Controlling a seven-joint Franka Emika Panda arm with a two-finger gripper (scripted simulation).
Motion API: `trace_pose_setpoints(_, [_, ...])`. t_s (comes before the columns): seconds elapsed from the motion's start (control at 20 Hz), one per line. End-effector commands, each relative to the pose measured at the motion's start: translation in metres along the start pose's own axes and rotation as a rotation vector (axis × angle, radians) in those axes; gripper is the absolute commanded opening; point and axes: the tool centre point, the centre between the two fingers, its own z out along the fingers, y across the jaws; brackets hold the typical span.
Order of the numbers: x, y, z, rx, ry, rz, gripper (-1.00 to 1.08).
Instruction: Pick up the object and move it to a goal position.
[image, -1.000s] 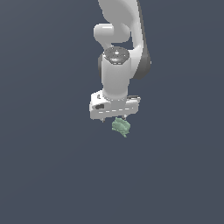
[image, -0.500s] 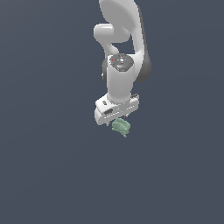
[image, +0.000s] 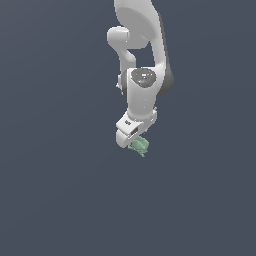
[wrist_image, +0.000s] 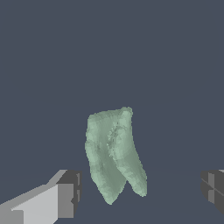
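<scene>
The object (image: 139, 146) is a small pale green lumpy figure lying on the dark grey floor, directly under the white arm's hand. In the wrist view the object (wrist_image: 114, 153) sits between the two dark fingertips, nearer to the white-backed one, and grey floor shows on both sides of it. My gripper (image: 135, 143) is open and tilted, with its fingers straddling the object without touching it. In the exterior view the fingertips are mostly hidden behind the hand. The gripper (wrist_image: 141, 191) has one finger (wrist_image: 66, 197) near the object and the other finger (wrist_image: 213, 190) at the frame's edge.
A plain dark grey floor (image: 60, 190) fills both views. The white arm (image: 142, 60) rises above the object. No goal marker is visible.
The arm's wrist has come down and swung toward the exterior view's right, and the hand has turned and tilted over the object. The object has stayed in place.
</scene>
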Motion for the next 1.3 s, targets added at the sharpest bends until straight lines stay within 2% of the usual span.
trace_pose_setpoints(0.0, [0.000,-0.004,0.004,0.002,0.000,-0.064,1.00])
trace_pose_setpoints(0.5, [0.001,-0.015,0.014,0.008,0.002,-0.204,1.00])
trace_pose_setpoints(0.9, [0.001,-0.016,0.018,0.008,0.002,-0.212,1.00])
trace_pose_setpoints(1.25, [0.001,-0.017,0.049,0.008,0.002,-0.216,1.00])
